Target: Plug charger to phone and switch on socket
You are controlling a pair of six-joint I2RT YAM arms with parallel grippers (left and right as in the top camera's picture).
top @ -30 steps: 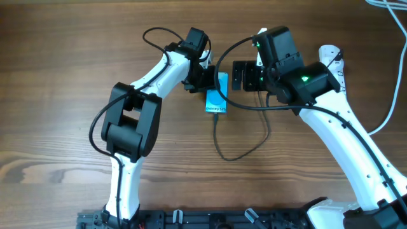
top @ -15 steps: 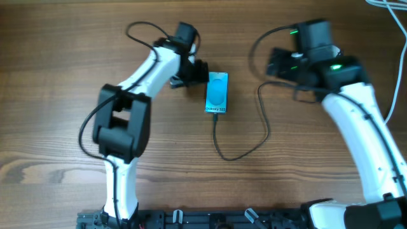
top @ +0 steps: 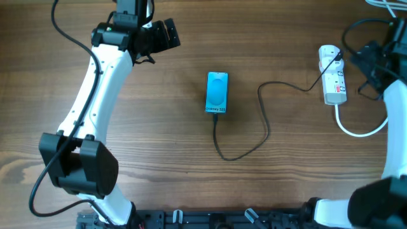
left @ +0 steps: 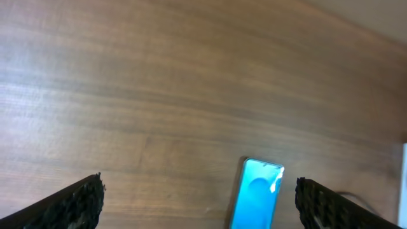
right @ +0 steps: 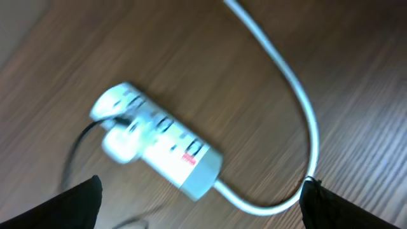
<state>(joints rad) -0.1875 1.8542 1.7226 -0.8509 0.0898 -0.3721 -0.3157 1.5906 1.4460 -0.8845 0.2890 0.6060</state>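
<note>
The phone (top: 217,93) lies flat mid-table with its cyan screen up; it also shows in the left wrist view (left: 257,201). The charger's thin black cable (top: 264,121) meets the phone's near end, loops right and runs up to a white plug in the socket (top: 334,79). The socket lies at the far right with its thick white cord (top: 356,132) trailing off. My left gripper (top: 169,34) is open and empty, far up-left of the phone (left: 197,192). My right gripper (top: 362,57) is open and empty just right of the socket (right: 159,147), which is blurred in the right wrist view.
The table is bare brown wood. The white cord (right: 299,108) curves round the socket's near end. More white cords (top: 388,7) cross the top right corner. The arm bases stand at the front edge.
Both grippers have left the phone. The left arm swung up and to the left. The right arm swung right to beside the socket. The phone and cable stay put.
</note>
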